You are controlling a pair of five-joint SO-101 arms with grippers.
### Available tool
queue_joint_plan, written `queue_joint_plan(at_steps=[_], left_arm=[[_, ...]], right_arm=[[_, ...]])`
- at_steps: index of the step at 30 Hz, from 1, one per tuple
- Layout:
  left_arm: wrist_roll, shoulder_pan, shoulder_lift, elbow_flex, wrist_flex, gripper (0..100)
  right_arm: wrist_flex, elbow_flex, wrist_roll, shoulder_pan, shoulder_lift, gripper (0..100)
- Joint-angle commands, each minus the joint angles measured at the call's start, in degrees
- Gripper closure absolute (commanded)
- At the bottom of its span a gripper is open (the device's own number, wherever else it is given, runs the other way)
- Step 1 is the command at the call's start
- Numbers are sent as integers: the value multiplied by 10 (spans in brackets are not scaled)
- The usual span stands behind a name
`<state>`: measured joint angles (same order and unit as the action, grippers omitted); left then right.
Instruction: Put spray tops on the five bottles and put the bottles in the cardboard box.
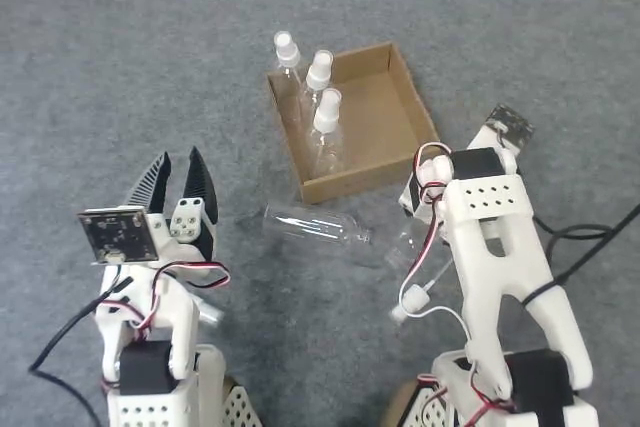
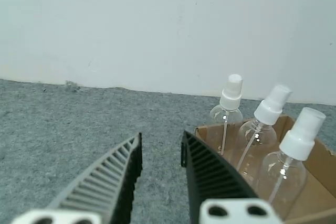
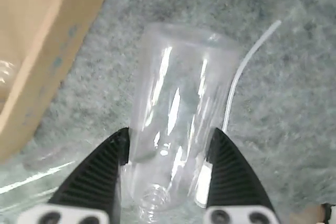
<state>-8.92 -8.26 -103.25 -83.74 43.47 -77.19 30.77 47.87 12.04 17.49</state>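
Observation:
Three clear bottles with white spray tops (image 1: 320, 97) stand in the left part of the cardboard box (image 1: 385, 112), seen too as bottles (image 2: 262, 135) in the box (image 2: 315, 182) from the left wrist. A topless clear bottle (image 1: 315, 227) lies on the carpet in front of the box. My right gripper (image 1: 413, 212) (image 3: 169, 135) is shut on another topless bottle (image 3: 178, 108), one finger on each side near its shoulder, its open mouth toward the camera. A loose spray top (image 1: 400, 313) lies near it, its thin tube (image 3: 247, 72) beside the bottle. My left gripper (image 1: 177, 162) (image 2: 161, 145) hangs open and empty to the left.
Grey carpet covers the table. The box's side wall (image 3: 42, 40) is close beside the held bottle. The right half of the box floor is bare. A white wall (image 2: 157, 24) stands behind the table.

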Motion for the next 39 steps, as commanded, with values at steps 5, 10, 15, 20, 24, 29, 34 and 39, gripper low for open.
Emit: queue_joint_plan(at_steps=[5, 10, 15, 20, 24, 29, 34, 39], left_arm=[[7, -4, -9, 6, -19, 889], [7, -4, -9, 6, -19, 889], [7, -4, -9, 6, -19, 889], [7, -4, -9, 6, -19, 889], [7, -4, -9, 6, -19, 889], [7, -4, -9, 6, -18, 889], [7, -4, -9, 5, -18, 889], [7, -4, -9, 4, -19, 889]], right_arm=[[111, 44, 19, -7, 31, 946], [138, 51, 99, -7, 28, 946], [142, 52, 131, -8, 27, 946], [141, 52, 145, -7, 27, 946], [141, 52, 143, -7, 27, 942], [141, 52, 142, -7, 27, 853], [136, 52, 142, -6, 28, 756], [135, 52, 125, -7, 33, 756]])
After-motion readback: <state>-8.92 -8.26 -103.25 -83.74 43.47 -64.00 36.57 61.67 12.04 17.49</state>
